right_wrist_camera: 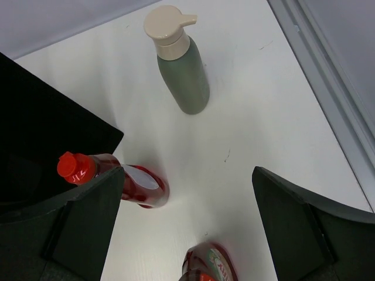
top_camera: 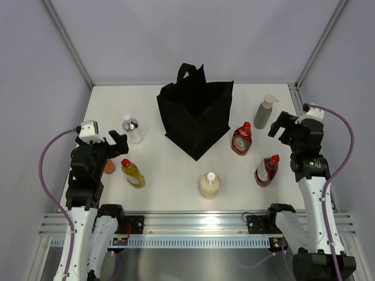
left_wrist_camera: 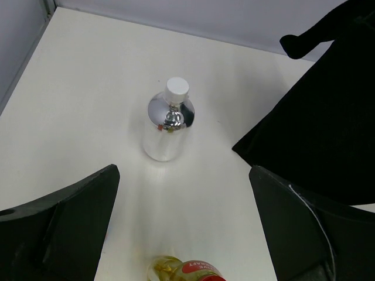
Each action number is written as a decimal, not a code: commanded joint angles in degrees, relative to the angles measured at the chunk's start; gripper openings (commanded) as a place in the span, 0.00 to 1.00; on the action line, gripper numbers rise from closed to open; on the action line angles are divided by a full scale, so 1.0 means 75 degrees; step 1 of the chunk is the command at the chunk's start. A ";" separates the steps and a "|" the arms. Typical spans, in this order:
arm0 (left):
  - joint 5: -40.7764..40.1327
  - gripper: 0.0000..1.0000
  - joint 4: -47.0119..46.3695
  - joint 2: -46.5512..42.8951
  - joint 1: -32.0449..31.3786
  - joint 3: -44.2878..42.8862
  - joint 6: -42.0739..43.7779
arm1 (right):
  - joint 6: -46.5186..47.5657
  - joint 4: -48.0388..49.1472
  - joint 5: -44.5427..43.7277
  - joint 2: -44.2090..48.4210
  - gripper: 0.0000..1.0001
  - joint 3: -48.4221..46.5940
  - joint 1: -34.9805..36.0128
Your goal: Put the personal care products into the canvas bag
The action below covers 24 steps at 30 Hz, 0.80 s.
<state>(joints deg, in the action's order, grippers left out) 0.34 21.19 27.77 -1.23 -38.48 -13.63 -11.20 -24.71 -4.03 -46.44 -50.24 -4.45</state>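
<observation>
Bag (top_camera: 196, 117): 1, black, upright at the middle of the table (top_camera: 170, 170), toward its far side, mouth open, 1 handle up.

Bottles: 6, all on the table outside the bag.
- Clear bottle (top_camera: 132, 129), white cap: left of the bag, apart from it.
- Yellow bottle (top_camera: 133, 174), red cap: near left, nearer than the clear one.
- Cream bottle (top_camera: 209, 185): near edge, in front of the bag.
- Far red bottle (top_camera: 241, 139), red cap: just right of the bag's near corner.
- Near red bottle (top_camera: 267, 170), red cap: right side, nearer than the far red one.
- Pump bottle (top_camera: 265, 112), grey-green, cream pump: far right.

Left gripper (top_camera: 114, 146): fingers spread wide, holding nothing, above the table between the clear and yellow bottles.

Right gripper (top_camera: 281, 126): fingers spread wide, holding nothing, above the table among the pump bottle and the 2 red bottles.
</observation>
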 commanded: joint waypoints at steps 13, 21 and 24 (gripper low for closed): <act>0.0589 0.99 -0.0084 0.0585 -0.0093 -0.0084 -0.0292 | 0.5748 -0.1829 0.7346 -0.0360 0.99 -0.0521 -0.0028; -0.0678 0.99 0.0622 0.2003 -0.0093 -0.0682 -0.1113 | 0.5630 -0.1463 0.6807 -0.0348 0.99 -0.0064 -0.0028; -0.0140 0.99 -0.0595 0.2553 -0.0093 -0.0483 -0.0645 | 0.5654 -0.1498 0.6865 -0.0289 1.00 -0.0040 -0.0028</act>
<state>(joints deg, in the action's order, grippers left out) -1.28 25.17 44.51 -1.85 -41.12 -19.49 29.08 -36.01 45.82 -49.39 -50.72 -4.54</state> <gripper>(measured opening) 0.987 0.993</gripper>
